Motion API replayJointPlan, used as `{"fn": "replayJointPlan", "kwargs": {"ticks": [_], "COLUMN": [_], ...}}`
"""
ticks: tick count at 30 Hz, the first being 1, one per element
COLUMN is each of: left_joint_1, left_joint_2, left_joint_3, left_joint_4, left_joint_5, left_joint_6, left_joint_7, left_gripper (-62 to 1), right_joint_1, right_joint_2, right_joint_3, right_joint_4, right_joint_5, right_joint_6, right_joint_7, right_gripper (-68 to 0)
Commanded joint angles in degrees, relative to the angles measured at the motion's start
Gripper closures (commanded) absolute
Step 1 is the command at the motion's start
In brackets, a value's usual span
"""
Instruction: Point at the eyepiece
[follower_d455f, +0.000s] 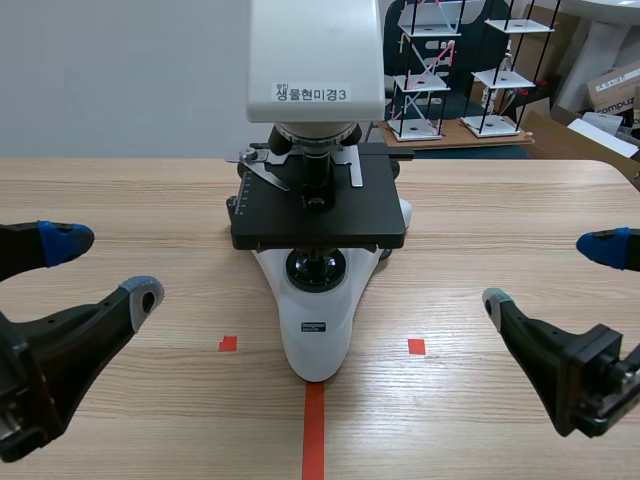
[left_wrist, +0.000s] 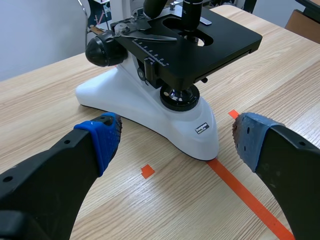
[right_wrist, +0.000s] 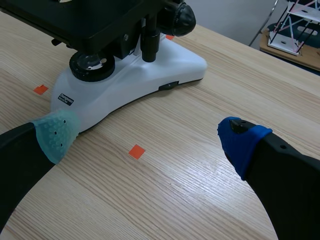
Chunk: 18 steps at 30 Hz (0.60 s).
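Two grippers hang low over the light wooden table (follower_d455f: 120, 190), both with fingers spread wide and nothing between them. The left gripper (follower_d455f: 105, 268) is near the table's left edge and the right gripper (follower_d455f: 548, 272) near its right edge. The white and black laboratory microscope (follower_d455f: 318, 330) stands at the middle of the table, between them and well apart from each.

The eyepiece is not shown in any view. The microscope's white head (follower_d455f: 315, 50) runs up out of the scene view, so the eyepiece is most probably above it.

To do this step well, I think one arm should first rise clear of the black stage (follower_d455f: 318, 205), then come slowly toward the top of the head. It should stop just beside the eyepiece without pushing it, because a knock may disturb the instrument's setting.
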Motion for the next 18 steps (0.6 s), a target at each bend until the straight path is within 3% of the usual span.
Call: {"fn": "replayJointPlan", "kwargs": {"ticks": [1,18], "left_joint_1": [0.3,0.3], "left_joint_2": [0.1,0.1], "left_joint_3": [0.1,0.1], "left_joint_4": [0.4,0.4], "left_joint_5": [-0.3,-0.3], "left_joint_6": [0.0,0.0], "left_joint_7": [-0.6,-0.6], "left_gripper": [-47.8,-47.8], "right_joint_1": [0.7,0.7], "right_joint_2": [0.2,0.2], "right_joint_3": [0.8,0.8], "right_joint_4": [0.4,0.4], "right_joint_5": [0.4,0.4], "right_joint_6": [0.0,-0.2], "right_joint_7": [1.0,1.7], "right_gripper": [-60.8,-60.8]}}
